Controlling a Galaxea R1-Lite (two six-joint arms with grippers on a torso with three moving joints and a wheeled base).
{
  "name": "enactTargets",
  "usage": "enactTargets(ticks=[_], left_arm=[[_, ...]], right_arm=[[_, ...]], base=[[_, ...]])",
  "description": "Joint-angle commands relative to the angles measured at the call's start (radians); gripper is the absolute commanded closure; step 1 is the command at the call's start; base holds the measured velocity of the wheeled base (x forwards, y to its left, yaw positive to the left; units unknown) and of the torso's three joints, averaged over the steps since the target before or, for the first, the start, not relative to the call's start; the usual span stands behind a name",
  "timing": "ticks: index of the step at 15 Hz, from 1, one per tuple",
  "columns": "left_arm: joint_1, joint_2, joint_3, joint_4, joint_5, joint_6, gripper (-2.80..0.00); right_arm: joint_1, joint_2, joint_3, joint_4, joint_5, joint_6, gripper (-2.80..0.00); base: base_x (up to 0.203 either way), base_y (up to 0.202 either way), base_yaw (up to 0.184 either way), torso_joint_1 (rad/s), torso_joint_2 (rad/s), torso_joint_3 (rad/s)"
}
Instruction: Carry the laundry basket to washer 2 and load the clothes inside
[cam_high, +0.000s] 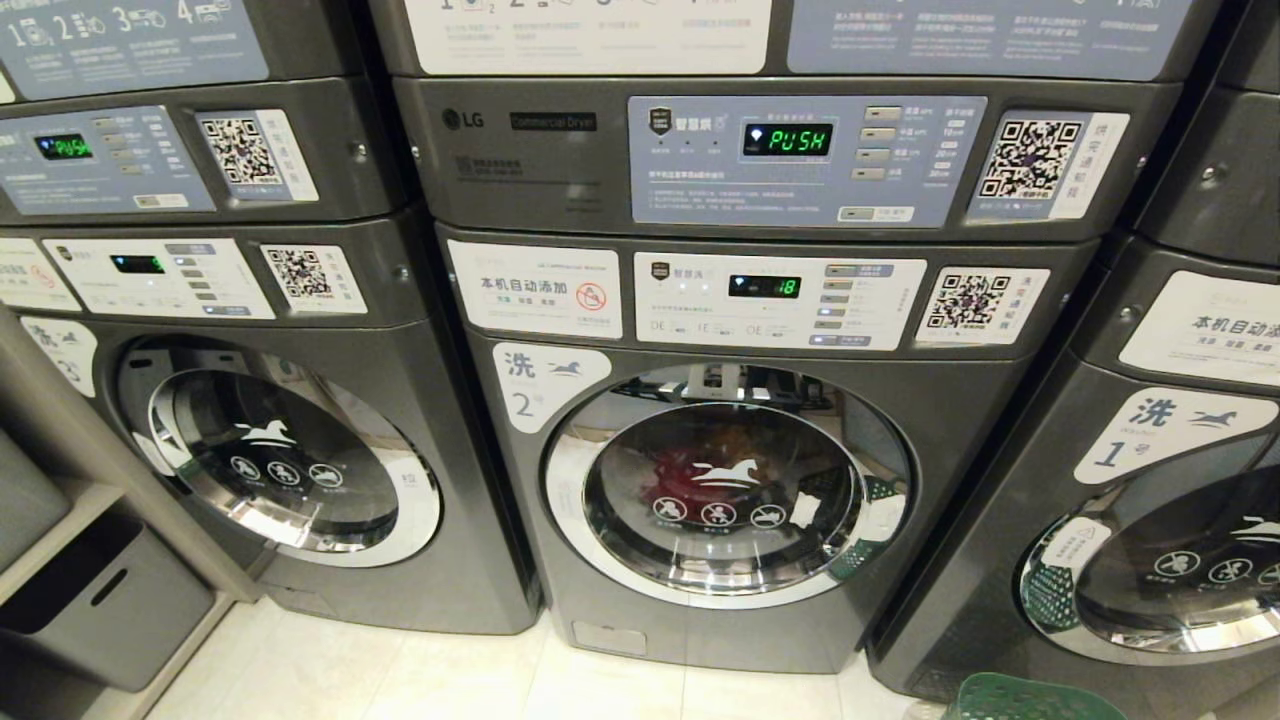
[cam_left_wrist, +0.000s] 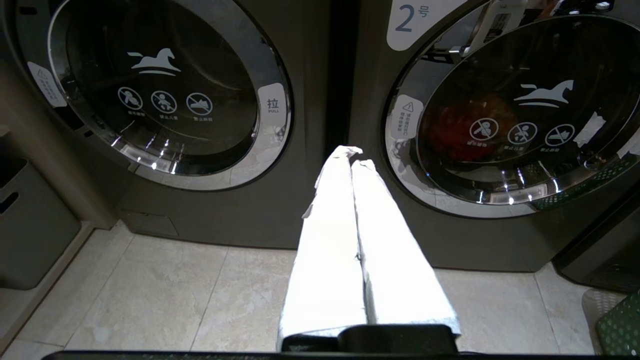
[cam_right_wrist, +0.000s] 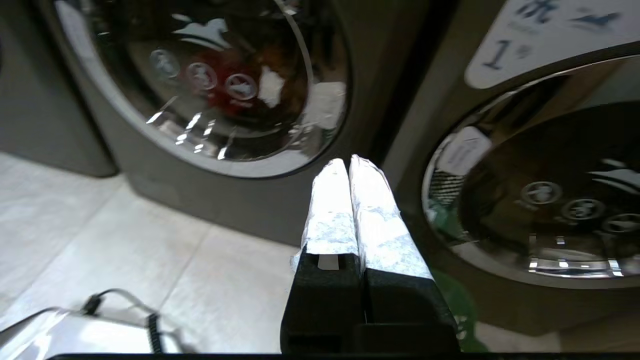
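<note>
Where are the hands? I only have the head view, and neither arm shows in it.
Observer: The left hand is shut and empty, well above the floor, pointing at the gap between washer 2 and the machine on its left.
Operator: And the right one?
Observer: The right hand is shut and empty too, aimed at the gap between washer 2 and the machine labelled 1.
</note>
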Motion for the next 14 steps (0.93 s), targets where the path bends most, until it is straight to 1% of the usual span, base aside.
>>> enactTargets(ticks=[1, 9, 12, 14], left_arm=[[0.001, 0.0, 0.006, -0.002, 0.0, 0.0, 0.0], [0.0, 0.0, 0.006, -0.001, 0.0, 0.0, 0.0], [-0.001, 0.0, 0.006, 0.0, 0.0, 0.0, 0.0], [-0.001, 0.0, 0.006, -0.001, 0.0, -0.001, 0.0]], right_arm=[[-0.003, -0.067, 0.033, -0.045, -0.034, -0.01, 0.0], [-0.003, -0.067, 0.033, -0.046, -0.034, 0.004, 0.0], [-0.003, -0.067, 0.033, -0.048, -0.032, -0.005, 0.0], [-0.003, -0.067, 0.032, -0.048, -0.037, 0.01, 0.0]], base=[[0.0, 0.0, 0.0, 0.0, 0.0, 0.0], [0.0, 0.0, 0.0, 0.0, 0.0, 0.0], [0.0, 0.0, 0.0, 0.0, 0.0, 0.0], [0.0, 0.0, 0.0, 0.0, 0.0, 0.0]])
